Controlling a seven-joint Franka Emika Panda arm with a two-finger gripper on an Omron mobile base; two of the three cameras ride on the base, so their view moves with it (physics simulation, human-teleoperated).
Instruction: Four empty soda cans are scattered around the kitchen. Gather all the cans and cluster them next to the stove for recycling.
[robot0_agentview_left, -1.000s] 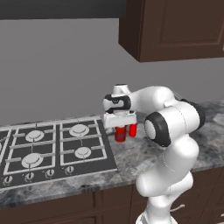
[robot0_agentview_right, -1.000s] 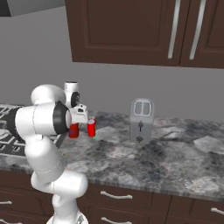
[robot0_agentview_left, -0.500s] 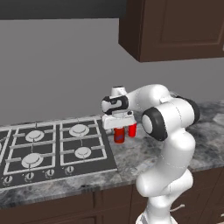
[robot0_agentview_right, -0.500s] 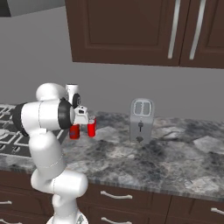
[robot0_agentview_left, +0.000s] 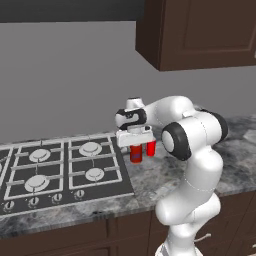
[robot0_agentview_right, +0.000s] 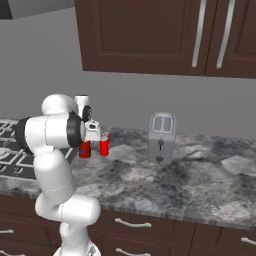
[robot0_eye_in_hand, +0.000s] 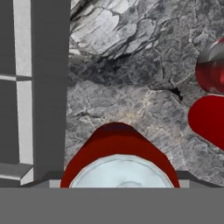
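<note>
My gripper (robot0_agentview_left: 135, 148) points straight down over the counter just right of the stove (robot0_agentview_left: 55, 172), shut on a red soda can (robot0_agentview_left: 136, 153) whose base sits at counter level. The hand view looks down on that can's silver top (robot0_eye_in_hand: 120, 173) and red side between the jaws. A second red soda can (robot0_agentview_left: 151, 148) stands upright a little to its right, apart from it. In the right base view the gripped soda can (robot0_agentview_right: 85, 149) and the free soda can (robot0_agentview_right: 104, 145) stand side by side left of the toaster. The stove's dark edge (robot0_eye_in_hand: 48, 87) is close beside the held can.
A silver slot toaster (robot0_agentview_right: 161, 137) stands on the grey stone counter (robot0_agentview_right: 165, 180) to the right of the cans. Dark wall cabinets (robot0_agentview_right: 150, 35) hang above. Dark drawers (robot0_agentview_right: 150, 230) run under the counter edge.
The arm's elbow has swung a little while the hand stayed over the same spot. Both cans sit where they were.
</note>
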